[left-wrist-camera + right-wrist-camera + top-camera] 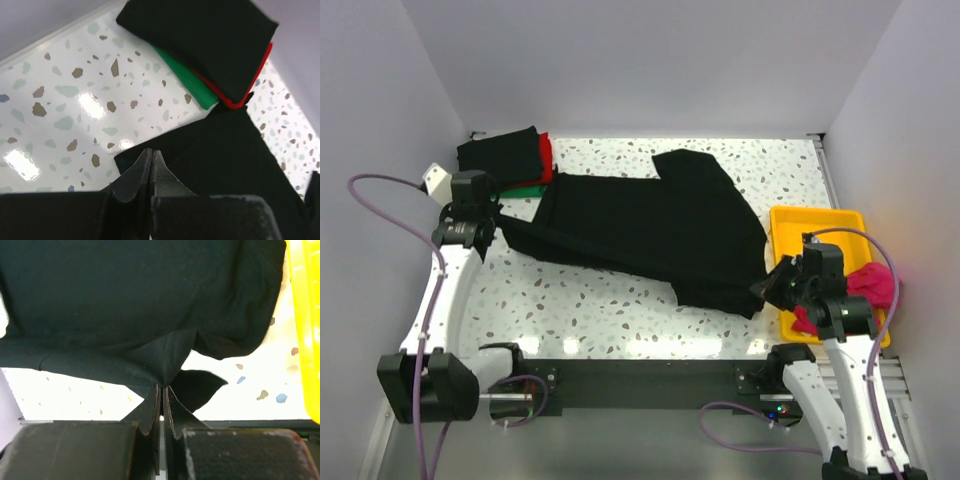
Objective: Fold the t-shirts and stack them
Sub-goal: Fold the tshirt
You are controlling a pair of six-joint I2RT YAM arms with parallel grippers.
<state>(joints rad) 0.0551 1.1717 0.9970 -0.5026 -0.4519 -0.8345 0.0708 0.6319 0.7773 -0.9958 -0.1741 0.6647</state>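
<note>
A black t-shirt (650, 225) lies spread across the middle of the table. My left gripper (500, 226) is shut at its left edge, the fingertips (151, 152) pressed together over the dark cloth (225, 155). My right gripper (767, 288) is shut on the shirt's near right corner. In the right wrist view the cloth (125, 300) gathers into a point at the closed tips (162, 387) and hangs above the table. A folded stack (505, 160) sits at the back left: black (200, 40) on top, red (220, 96) below it, green (190, 85) at the bottom.
A yellow tray (815, 213) stands at the right edge, its rim (305, 315) close beside my right gripper. A crumpled magenta-pink t-shirt (875, 285) lies in it. White walls close in the table on the left, back and right.
</note>
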